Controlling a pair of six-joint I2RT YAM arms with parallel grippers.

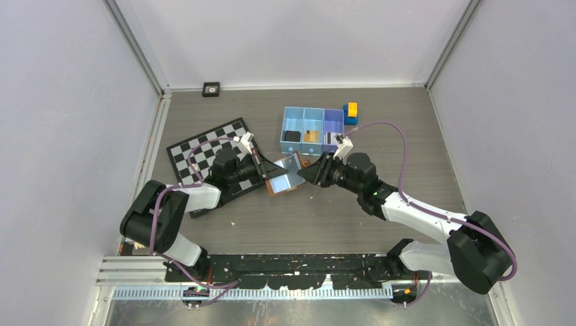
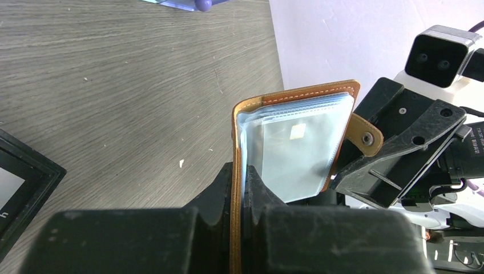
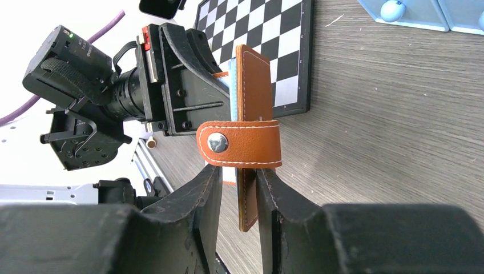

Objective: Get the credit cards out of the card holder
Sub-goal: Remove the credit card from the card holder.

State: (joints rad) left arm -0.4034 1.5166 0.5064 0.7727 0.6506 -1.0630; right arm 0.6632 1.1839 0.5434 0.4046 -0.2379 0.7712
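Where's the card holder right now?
Top view, table centre: card holder open between the left gripper and right gripper, just on the arms' side of the blue tray, right of the checkerboard.

A black-and-white checkerboard [image 1: 204,153] lies on the grey wood-grain table [image 1: 339,217]; a yellow-and-blue toy block [image 1: 351,112] sits just beside a blue three-compartment tray [image 1: 303,109].

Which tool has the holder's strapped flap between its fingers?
The right tool: its fingers straddle the card holder flap bearing the snap strap; the left tool is shut on the strapless cover.
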